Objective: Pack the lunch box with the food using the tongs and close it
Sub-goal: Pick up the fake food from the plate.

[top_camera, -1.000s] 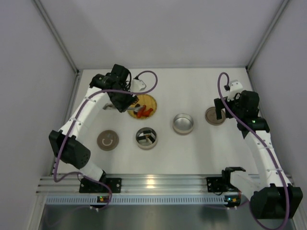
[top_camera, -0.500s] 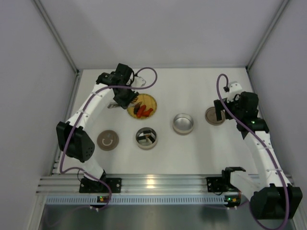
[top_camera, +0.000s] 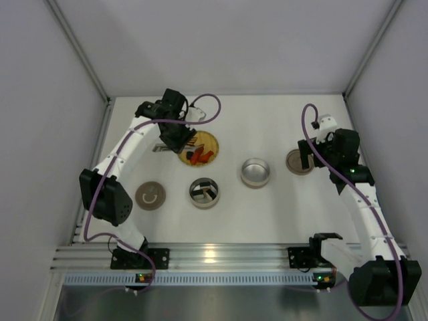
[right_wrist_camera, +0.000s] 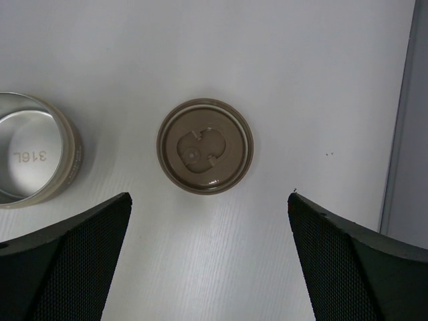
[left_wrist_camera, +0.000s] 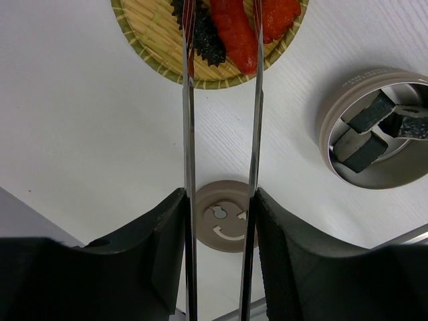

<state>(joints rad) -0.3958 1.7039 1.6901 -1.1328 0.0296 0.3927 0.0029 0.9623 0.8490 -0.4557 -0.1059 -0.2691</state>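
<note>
My left gripper (left_wrist_camera: 219, 197) is shut on the tongs (left_wrist_camera: 187, 134), one finger pressing each thin arm. The tong tips reach over the yellow woven plate (left_wrist_camera: 150, 27) and straddle a red-orange food piece (left_wrist_camera: 235, 30), next to a dark-wrapped piece (left_wrist_camera: 204, 40). In the top view the left gripper (top_camera: 175, 132) hovers at the plate's left rim (top_camera: 212, 142). One round metal lunch box tin (top_camera: 204, 192) holds dark-wrapped sushi pieces (left_wrist_camera: 368, 130). A second tin (top_camera: 256, 172) stands empty. My right gripper (right_wrist_camera: 210, 224) is wide open above a brown lid (right_wrist_camera: 205, 146).
Another brown lid (top_camera: 150, 195) lies on the white table, left of the filled tin. The right lid (top_camera: 300, 161) sits right of the empty tin (right_wrist_camera: 27, 157). Grey walls enclose the table on the left, back and right.
The left arm's elbow has swung right and the wrist has shifted slightly right and back over the plate with the tongs. The right arm has not moved.
</note>
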